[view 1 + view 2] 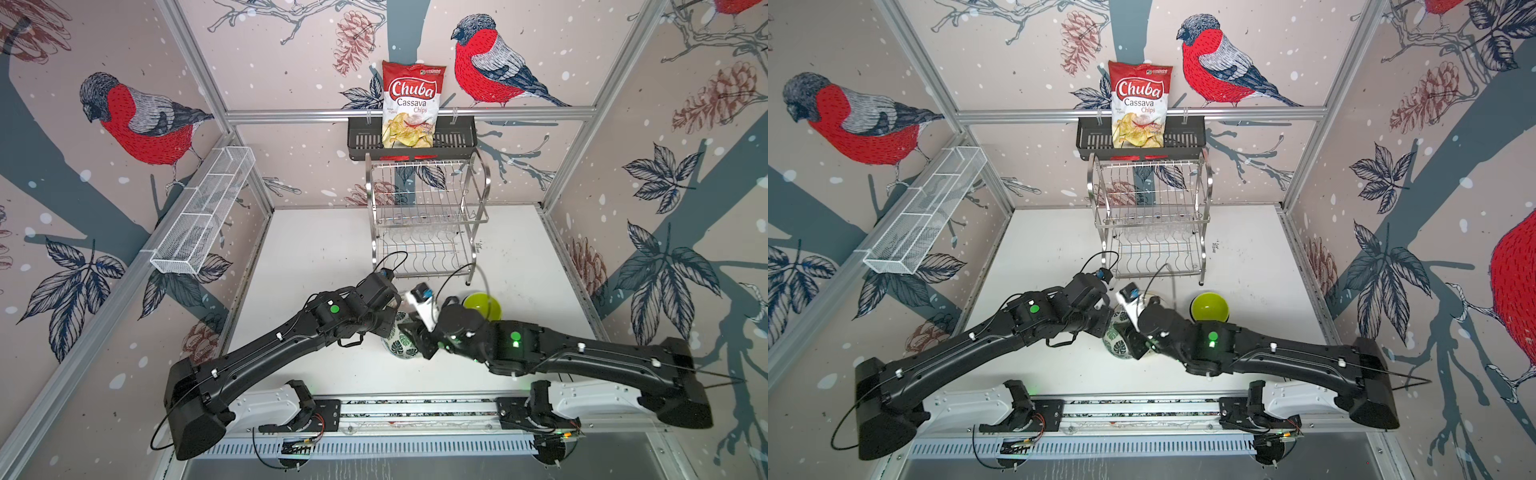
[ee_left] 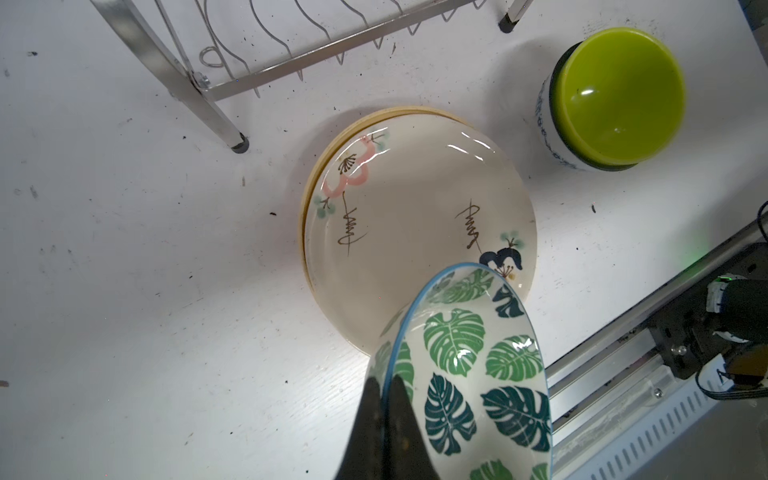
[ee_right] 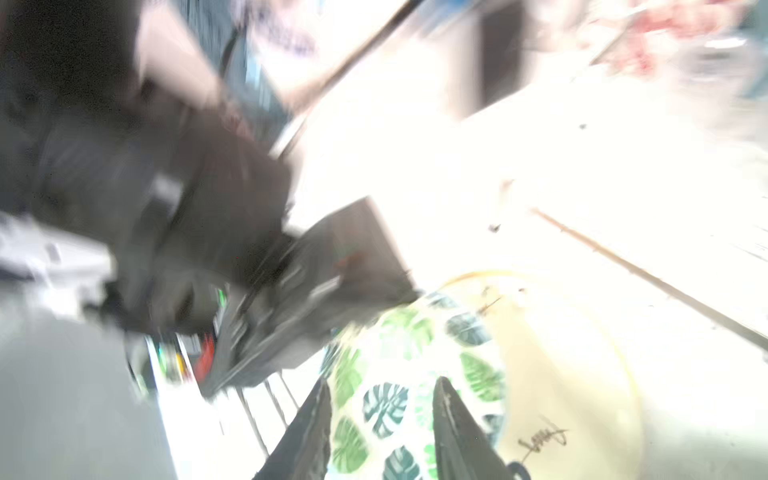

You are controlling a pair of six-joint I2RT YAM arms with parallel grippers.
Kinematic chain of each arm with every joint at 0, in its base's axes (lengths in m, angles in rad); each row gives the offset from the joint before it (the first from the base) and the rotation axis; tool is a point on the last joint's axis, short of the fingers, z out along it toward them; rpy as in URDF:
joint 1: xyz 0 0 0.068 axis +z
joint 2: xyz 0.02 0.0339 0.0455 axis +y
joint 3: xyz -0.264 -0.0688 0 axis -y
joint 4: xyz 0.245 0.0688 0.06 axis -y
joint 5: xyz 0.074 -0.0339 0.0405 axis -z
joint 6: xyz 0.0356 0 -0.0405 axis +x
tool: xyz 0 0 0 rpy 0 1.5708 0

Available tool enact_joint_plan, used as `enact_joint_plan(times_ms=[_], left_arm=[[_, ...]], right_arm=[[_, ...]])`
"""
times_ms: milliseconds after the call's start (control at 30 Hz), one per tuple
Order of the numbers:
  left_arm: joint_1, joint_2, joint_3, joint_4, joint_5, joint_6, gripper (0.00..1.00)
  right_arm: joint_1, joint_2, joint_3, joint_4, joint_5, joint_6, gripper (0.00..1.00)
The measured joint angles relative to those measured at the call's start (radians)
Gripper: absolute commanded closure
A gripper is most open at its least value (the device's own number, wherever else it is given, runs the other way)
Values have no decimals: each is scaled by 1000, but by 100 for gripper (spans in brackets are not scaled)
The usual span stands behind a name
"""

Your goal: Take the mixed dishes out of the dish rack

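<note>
The green-leaf bowl hangs tilted just above the table's front middle, with my left gripper shut on its blue rim. My right gripper is open, its two fingers apart in front of the bowl; that view is blurred. Under the bowl lies a cream floral plate on a pale yellow plate. A lime green bowl is stacked with a blue-patterned bowl to the right. The chrome dish rack stands behind; faint clear glass shows below its upper tier.
A red-and-white chips bag stands in a black slotted basket on the back wall above the rack. A long white mesh tray hangs on the left wall. The arms' rail runs along the front edge.
</note>
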Motion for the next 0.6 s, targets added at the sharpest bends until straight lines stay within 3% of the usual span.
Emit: enact_joint_plan(times_ms=[300,600], left_arm=[[0,-8,-5,5,-20,14,100],[0,-18,-5,4,-38,6,100]], right_arm=[[-143,-181,-129,12,-41,145,53],[-203,-77,-208,13,-122,227,53]])
